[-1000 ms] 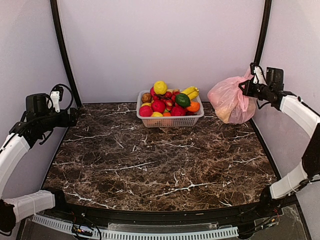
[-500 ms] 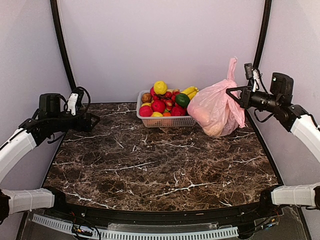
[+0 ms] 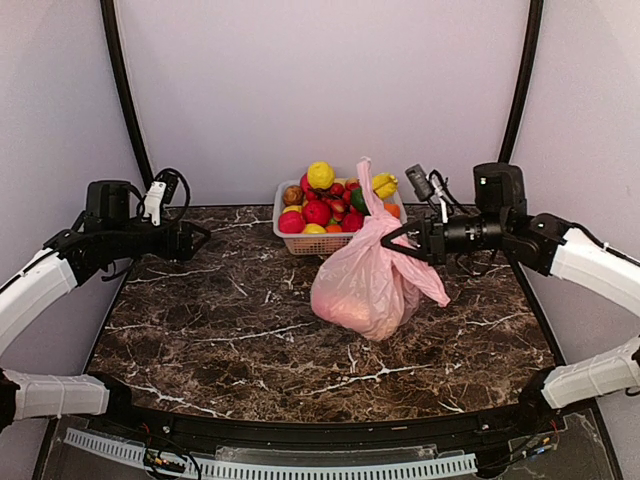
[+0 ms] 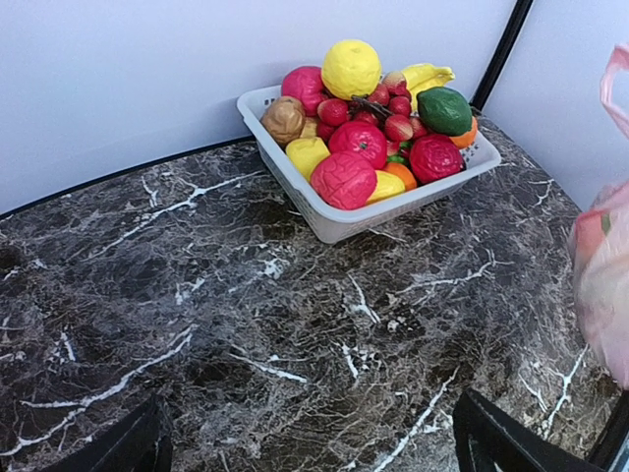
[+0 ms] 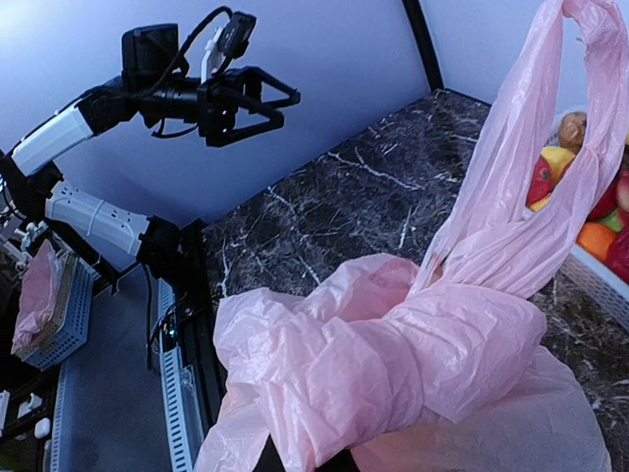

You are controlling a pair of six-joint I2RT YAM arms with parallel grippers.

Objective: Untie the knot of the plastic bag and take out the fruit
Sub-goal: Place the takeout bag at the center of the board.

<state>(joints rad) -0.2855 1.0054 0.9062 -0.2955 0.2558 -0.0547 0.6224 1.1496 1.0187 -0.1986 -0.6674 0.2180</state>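
You are holding the plastic bag [image 3: 365, 285] by its knot [image 5: 393, 364] in the clenched right gripper [image 3: 392, 243], over the table [image 3: 230, 340]. The left gripper [image 3: 203, 240] is hanging wide open. Nothing is untied yet, with the fruit [image 3: 352, 300] sitting inside.

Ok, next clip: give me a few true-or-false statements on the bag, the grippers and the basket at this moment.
1. The right gripper is shut on the plastic bag near its top. True.
2. The left gripper holds a bag handle. False: it is open, empty and well apart from the bag.
3. The knot is undone. False: it is tied, with a handle loop standing above it.
4. The white basket holds fruit. True.
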